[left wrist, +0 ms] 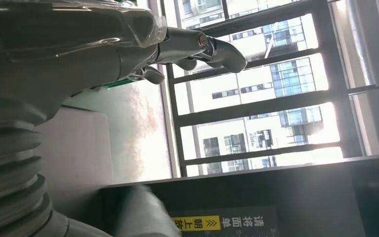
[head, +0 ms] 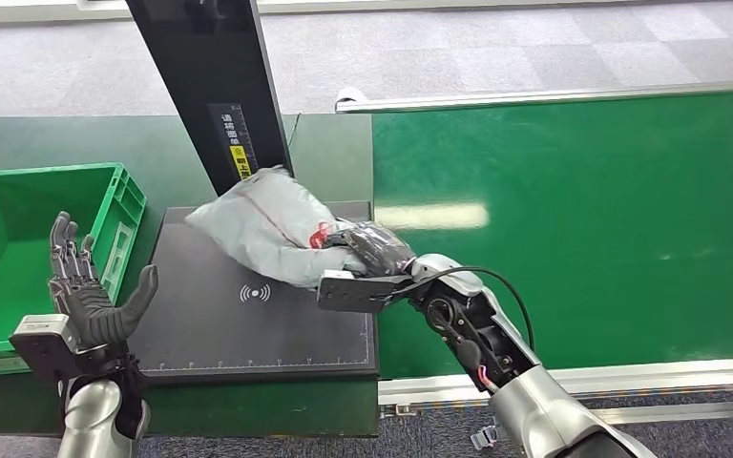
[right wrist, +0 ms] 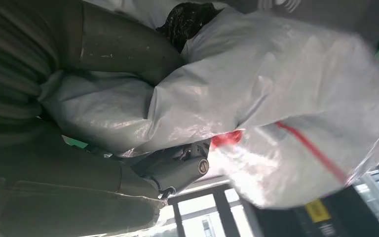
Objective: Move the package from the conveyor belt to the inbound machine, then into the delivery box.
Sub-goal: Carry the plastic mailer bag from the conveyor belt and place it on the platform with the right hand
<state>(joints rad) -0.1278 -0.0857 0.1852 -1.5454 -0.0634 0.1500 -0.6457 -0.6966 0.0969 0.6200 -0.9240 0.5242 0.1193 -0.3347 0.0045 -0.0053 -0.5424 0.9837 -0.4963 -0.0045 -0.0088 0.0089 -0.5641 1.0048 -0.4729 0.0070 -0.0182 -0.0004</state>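
1 right robot hand grips 1 package.

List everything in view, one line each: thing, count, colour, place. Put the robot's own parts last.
package: one, grey plastic with red marks, in the air above the black platform, held at one end
inbound machine platform: one, black, between crate and belt
machine post: one, black with a yellow label, rising behind the package
conveyor belt: one, green, right of the platform
delivery box: one, green crate, left of the platform
right hand: one, dark, gripping the package
left hand: one, dark, raised near the crate, fingers spread, holding nothing
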